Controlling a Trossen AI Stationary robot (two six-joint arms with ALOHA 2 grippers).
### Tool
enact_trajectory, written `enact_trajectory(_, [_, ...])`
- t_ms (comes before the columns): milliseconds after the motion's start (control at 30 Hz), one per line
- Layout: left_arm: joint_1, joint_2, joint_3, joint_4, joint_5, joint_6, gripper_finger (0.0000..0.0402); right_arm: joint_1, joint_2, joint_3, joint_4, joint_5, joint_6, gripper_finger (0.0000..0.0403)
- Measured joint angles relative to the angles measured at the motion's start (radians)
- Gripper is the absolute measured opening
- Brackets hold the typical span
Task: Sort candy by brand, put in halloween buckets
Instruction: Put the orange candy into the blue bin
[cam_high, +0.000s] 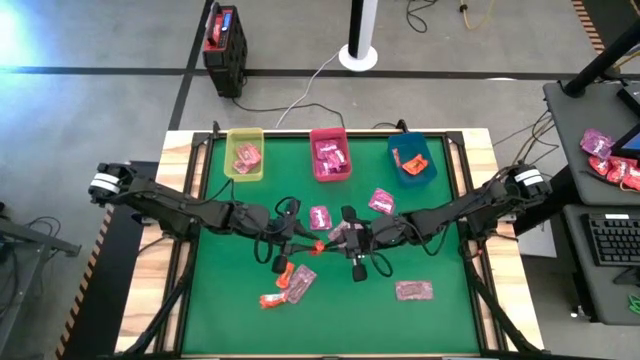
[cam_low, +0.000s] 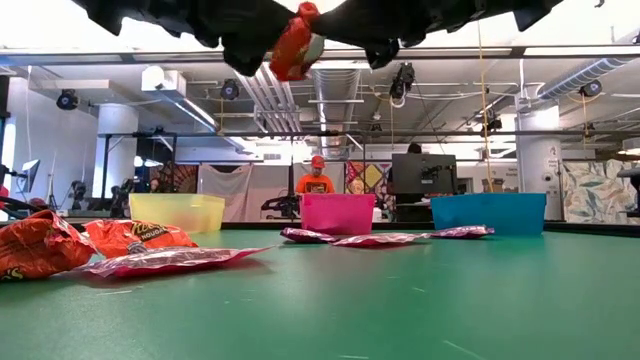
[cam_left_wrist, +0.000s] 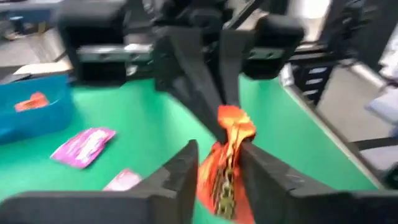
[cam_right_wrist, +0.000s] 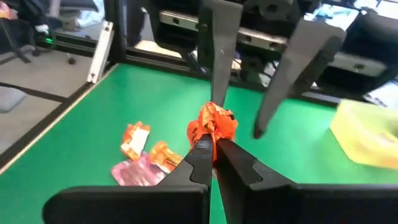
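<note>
An orange-red candy packet (cam_high: 318, 247) hangs in the air over the table's middle, between both arms. My right gripper (cam_right_wrist: 214, 152) reaches in from the table's right and is shut on it. My left gripper (cam_left_wrist: 219, 168) comes from the left and is open, with one finger on either side of the packet (cam_left_wrist: 227, 165); I cannot tell if they touch it. Along the far edge stand the yellow-green bin (cam_high: 245, 155), the pink-red bin (cam_high: 330, 153) and the blue-teal bin (cam_high: 411, 158), each with candy inside. My right gripper pinches the orange-red packet between its two fingers at the crumpled end (cam_right_wrist: 211, 127). The fingers come roughly level from the table's right. The packet is lifted clear of the table and hangs below the grippers (cam_low: 293, 45), slightly tilted.
Loose candy lies flat on the green mat: pink packets (cam_high: 320, 217), (cam_high: 381, 201), (cam_high: 413, 291), (cam_high: 300, 283) and orange ones (cam_high: 270, 300), (cam_high: 283, 267). More candy sits on a side table to the right (cam_high: 610, 160). A black-and-red box (cam_high: 224, 40) stands beyond the far edge.
</note>
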Motion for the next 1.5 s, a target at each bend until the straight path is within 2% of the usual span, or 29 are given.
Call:
enact_trajectory(67, [0.000,-0.015,0.000,-0.046,-0.054,0.000,0.0129,0.000,-0.013,0.000,-0.045,0.056,0.021,0.0009])
enact_trajectory(133, [0.000,-0.033,0.000,-0.106,-0.108,0.000,0.0152,-0.001,-0.030,0.004,-0.125,0.159,0.047,0.0009])
enact_trajectory(200, [0.000,-0.060,0.000,-0.177,-0.148,0.002,0.0171,-0.007,-0.053,0.022,-0.260,0.325,0.090,0.0009])
enact_trajectory(267, [0.000,-0.085,0.000,-0.232,-0.196,-0.011,0.0184,-0.024,-0.067,0.055,-0.426,0.547,0.162,0.0009])
enact_trajectory(367, [-0.001,-0.114,0.000,-0.302,-0.269,-0.047,0.0193,-0.077,-0.073,0.112,-0.738,0.862,0.335,0.0009])
enact_trajectory(433, [-0.001,-0.127,0.000,-0.327,-0.299,-0.066,0.0194,-0.131,-0.073,0.147,-0.936,0.981,0.543,0.0009])
enact_trajectory(467, [-0.001,-0.132,0.000,-0.327,-0.299,-0.071,0.0194,-0.168,-0.073,0.164,-1.030,0.993,0.648,0.0009])
enact_trajectory(567, [-0.001,-0.135,0.000,-0.330,-0.299,-0.087,0.0192,-0.296,-0.073,0.197,-1.235,0.918,0.901,0.0009])
enact_trajectory(633, [-0.001,-0.135,0.000,-0.331,-0.299,-0.092,0.0190,-0.389,-0.072,0.200,-1.313,0.842,0.960,0.0009])
enact_trajectory(733, [-0.001,-0.135,0.000,-0.334,-0.299,-0.100,0.0188,-0.535,-0.072,0.188,-1.335,0.778,0.939,0.0009])
enact_trajectory(933, [-0.001,-0.135,0.000,-0.347,-0.299,-0.115,0.0188,-0.777,-0.072,0.184,-1.331,0.563,0.876,0.0016])
enact_trajectory(1067, [-0.001,-0.135,0.000,-0.352,-0.299,-0.118,0.0188,-0.814,-0.072,0.184,-1.328,0.548,0.828,0.0044])
enact_trajectory(1233, [-0.001,-0.134,0.000,-0.393,-0.298,-0.118,0.0187,-0.812,-0.072,0.184,-1.323,0.528,0.813,0.0098])
enact_trajectory(1500, [-0.001,-0.134,-0.001,-0.440,-0.297,-0.118,0.0187,-0.720,-0.079,0.184,-1.295,0.456,0.772,0.0158])
